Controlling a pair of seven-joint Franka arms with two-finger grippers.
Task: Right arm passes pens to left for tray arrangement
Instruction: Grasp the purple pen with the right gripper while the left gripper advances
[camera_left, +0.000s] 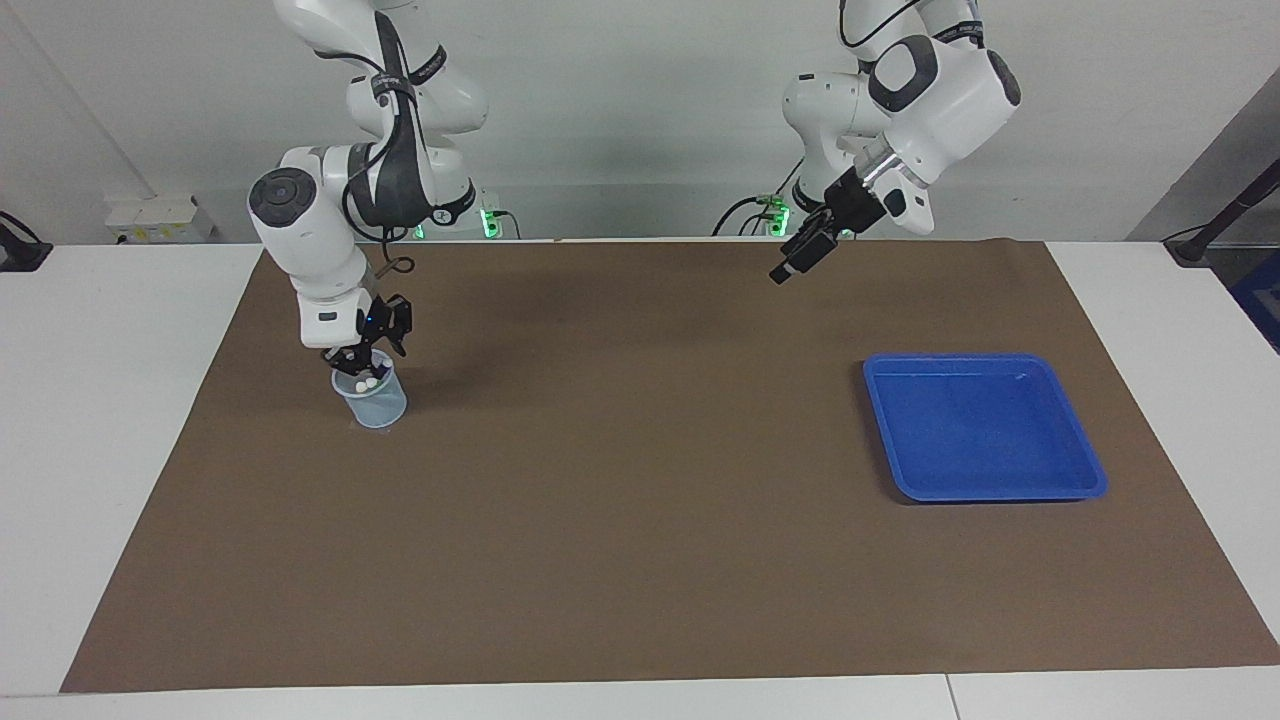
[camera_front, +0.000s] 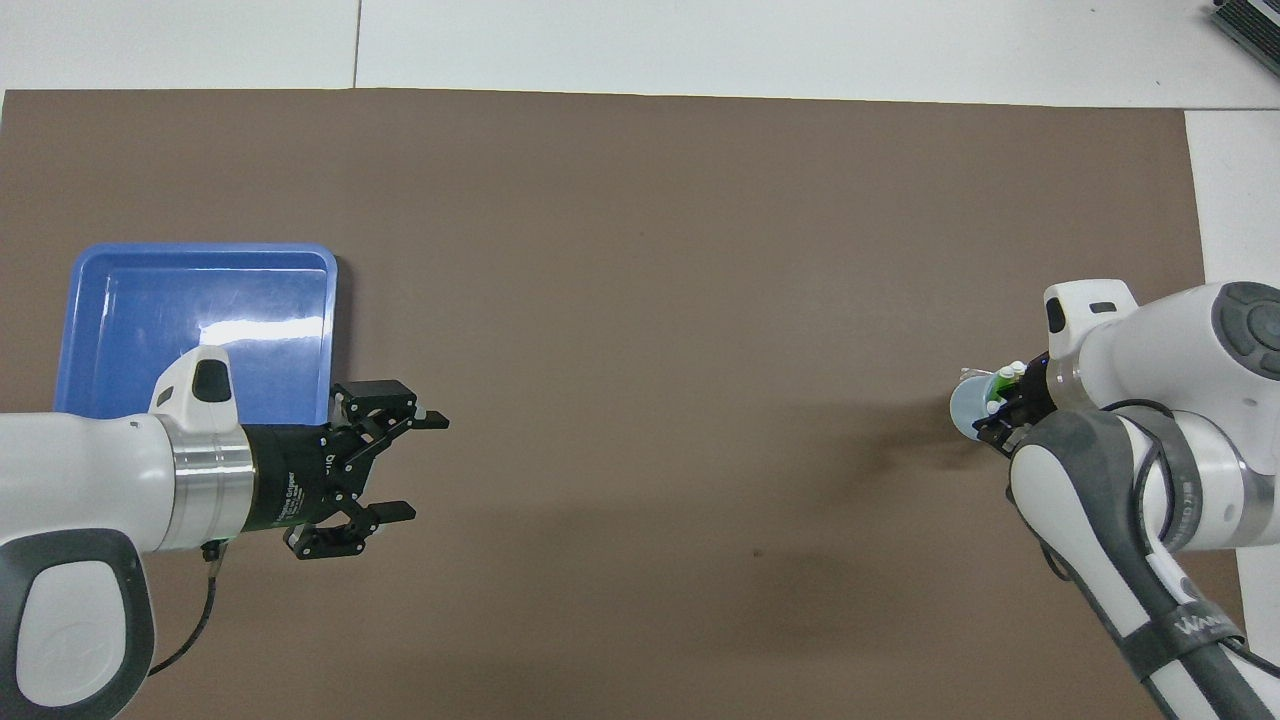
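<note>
The pens (camera_left: 366, 381) stand in a small pale blue mesh cup (camera_left: 374, 403) toward the right arm's end of the table. Their whitish ends and a strip of green (camera_front: 1003, 377) stick out above the cup (camera_front: 964, 406). My right gripper (camera_left: 358, 364) points down at the cup's mouth, among the pen ends; the arm hides most of it (camera_front: 1000, 418) from above. The blue tray (camera_left: 980, 425) lies empty toward the left arm's end. My left gripper (camera_left: 790, 268) hangs open and empty in the air over the brown mat, just off the tray's (camera_front: 200, 300) corner, its open fingers (camera_front: 420, 467) pointing toward the right arm.
A brown mat (camera_left: 640, 480) covers most of the white table. Only the cup and the tray rest on it.
</note>
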